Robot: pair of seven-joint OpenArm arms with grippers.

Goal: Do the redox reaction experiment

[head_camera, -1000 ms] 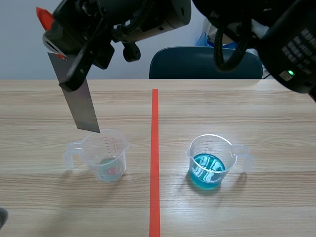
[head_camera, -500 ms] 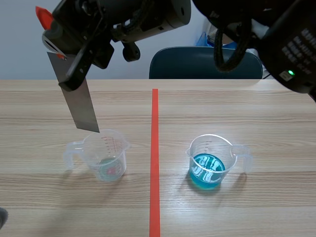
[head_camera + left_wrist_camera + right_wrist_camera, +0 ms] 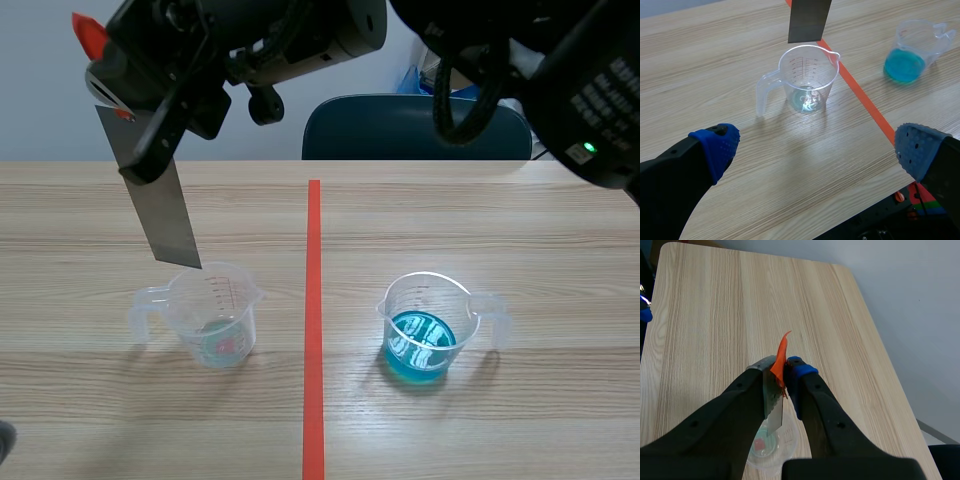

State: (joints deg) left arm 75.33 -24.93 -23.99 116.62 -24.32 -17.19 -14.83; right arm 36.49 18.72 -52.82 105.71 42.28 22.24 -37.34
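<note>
Surface (image 3: 500, 220): pale wood; the clear cup (image 3: 213, 310) stands on it.
Chair (image 3: 400, 125): dark teal, behind the surface's far edge, well beyond the clear cup.
Right end effector (image 3: 780, 385): raised high above the clear cup, clamped on the top of a metal strip (image 3: 165, 215).
Left end effector (image 3: 817, 145): fingers wide apart, nothing between them; the clear cup lies ahead of it.
Metal strip: grey, flat, hanging tilted, its lower end just above the clear cup's rim.
Blue cup (image 3: 425, 320): holds blue liquid, well apart from the clear cup, across the tape line.
Clear cup: upright, only a thin pale layer at its bottom.
Orange tab (image 3: 88, 35): on the strip's top end, beside the fingers.
</note>
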